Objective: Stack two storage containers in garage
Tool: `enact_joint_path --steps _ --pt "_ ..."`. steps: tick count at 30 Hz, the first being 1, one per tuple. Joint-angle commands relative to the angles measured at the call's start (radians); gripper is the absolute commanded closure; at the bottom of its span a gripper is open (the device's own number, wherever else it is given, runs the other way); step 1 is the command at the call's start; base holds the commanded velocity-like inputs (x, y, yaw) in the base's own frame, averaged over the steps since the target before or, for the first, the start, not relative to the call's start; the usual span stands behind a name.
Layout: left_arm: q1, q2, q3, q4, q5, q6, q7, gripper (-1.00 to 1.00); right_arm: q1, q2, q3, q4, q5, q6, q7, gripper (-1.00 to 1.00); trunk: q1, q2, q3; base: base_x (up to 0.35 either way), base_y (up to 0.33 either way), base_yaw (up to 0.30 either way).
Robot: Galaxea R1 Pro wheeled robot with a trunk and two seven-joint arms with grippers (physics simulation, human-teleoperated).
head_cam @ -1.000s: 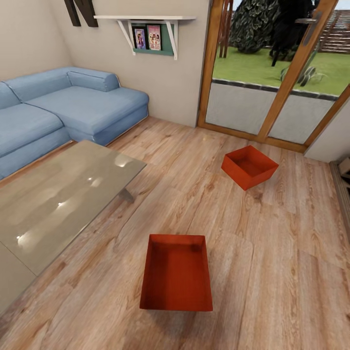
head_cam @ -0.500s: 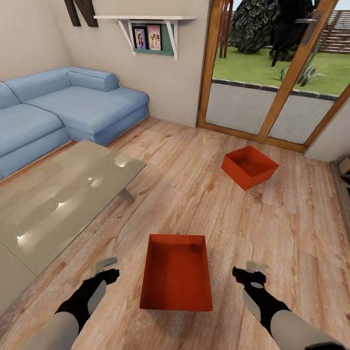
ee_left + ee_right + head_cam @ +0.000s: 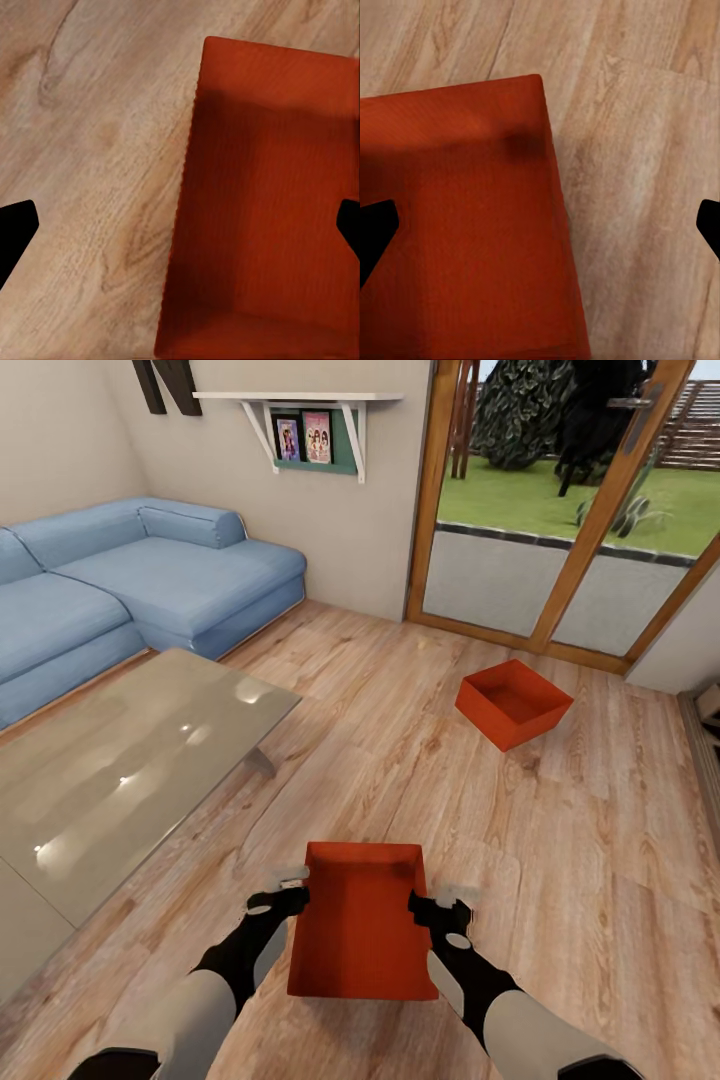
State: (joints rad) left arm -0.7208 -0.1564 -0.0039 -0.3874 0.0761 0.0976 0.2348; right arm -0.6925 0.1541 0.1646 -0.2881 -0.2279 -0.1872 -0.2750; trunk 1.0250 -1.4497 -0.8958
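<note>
The near storage container (image 3: 363, 935) sits on the wood plank floor (image 3: 560, 840), just beside the glass coffee table (image 3: 110, 770). The left pincer (image 3: 285, 890) and right pincer (image 3: 445, 905), both spread wide, straddle its side walls. The far storage container (image 3: 513, 703) lies well beyond it, near the glass doors (image 3: 560, 510).

No text can be read. Two small covers (image 3: 303, 437) with pink pictures stand on the wall shelf (image 3: 300, 398), but any lettering on them is too small and blurred to make out. The orange-red bins (image 3: 363, 930) bear no label.
</note>
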Motion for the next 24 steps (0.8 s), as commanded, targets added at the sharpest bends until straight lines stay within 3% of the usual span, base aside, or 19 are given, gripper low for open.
enact_joint_path --steps 1,5,10,15,18,24 --pt "0.000 -0.001 -0.009 0.001 0.006 0.004 0.003 -1.00 -0.001 0.000 0.009 0.002 -0.008 -0.004 -0.004 -1.00 0.000 0.000 -0.001 0.000 0.000 0.000" --pt "0.000 -0.005 -0.081 0.034 0.002 -0.009 0.001 -1.00 0.000 0.001 0.008 0.010 0.036 -0.007 0.000 -1.00 0.000 0.000 -0.001 0.000 0.000 0.000" --pt "0.000 -0.002 -0.124 0.060 0.001 -0.015 0.000 -1.00 0.001 0.002 0.006 0.031 0.118 -0.033 0.020 -1.00 0.000 0.000 -0.001 0.000 0.000 0.000" --pt "-0.001 0.002 -0.135 0.066 0.004 -0.044 0.000 -1.00 0.001 0.003 0.004 0.069 0.167 -0.048 0.024 -1.00 0.000 0.000 -0.001 0.000 0.000 0.000" --pt "-0.002 0.003 -0.134 0.097 0.012 -0.115 0.003 -1.00 0.001 0.007 -0.002 0.094 0.168 -0.053 0.012 -1.00 0.000 0.000 -0.001 0.000 0.000 0.000" --pt "-0.001 0.003 -0.128 0.141 0.017 -0.123 0.008 -1.00 0.001 0.011 -0.002 0.123 0.170 -0.052 0.015 -1.00 0.000 0.000 -0.001 0.000 0.000 0.000"
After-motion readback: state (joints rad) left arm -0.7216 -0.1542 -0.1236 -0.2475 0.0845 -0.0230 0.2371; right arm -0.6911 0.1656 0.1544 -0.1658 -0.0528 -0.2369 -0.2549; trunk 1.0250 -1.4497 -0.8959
